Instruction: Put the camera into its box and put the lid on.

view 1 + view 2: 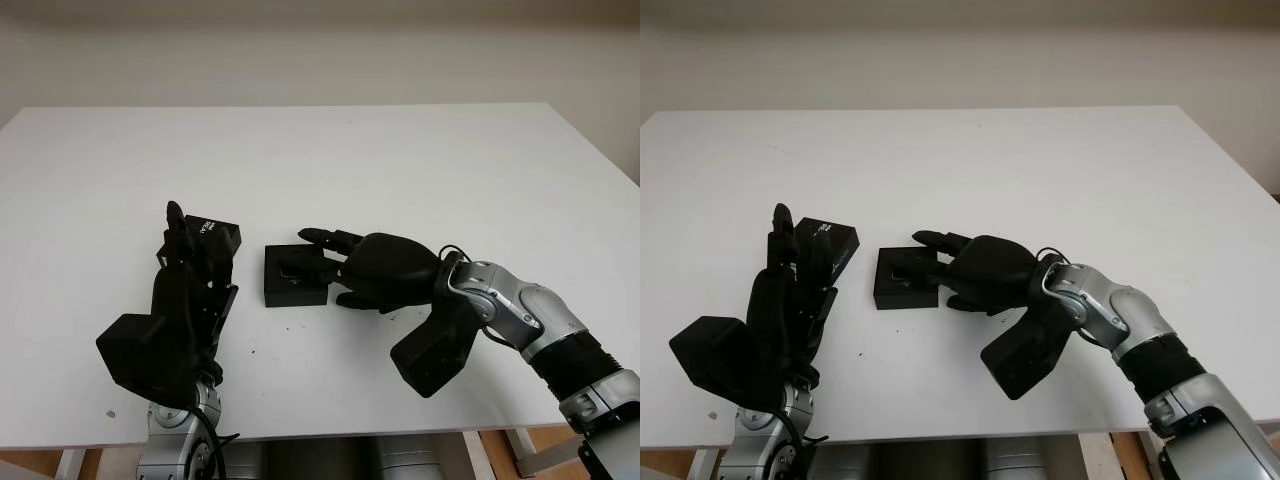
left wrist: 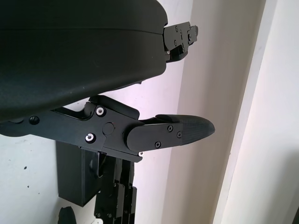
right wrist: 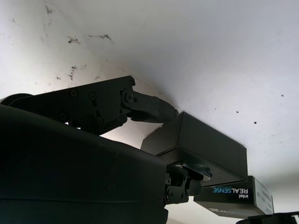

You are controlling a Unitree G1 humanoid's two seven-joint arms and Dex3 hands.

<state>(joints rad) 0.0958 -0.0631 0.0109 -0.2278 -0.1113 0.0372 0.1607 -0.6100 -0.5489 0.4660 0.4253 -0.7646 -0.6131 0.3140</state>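
Observation:
The black box sits open near the table's middle, and the right wrist view shows its side. The camera lies low inside it; its silver end shows at the rim. My right hand reaches in from the right and is open over the camera, with fingers over the far rim and the thumb at the near one. The black lid, printed REALSENSE, is just left of the box. My left hand is open against the lid's left and near sides.
The white table stretches far back and to both sides. Its front edge runs just below both forearms. A pale wall stands behind the table.

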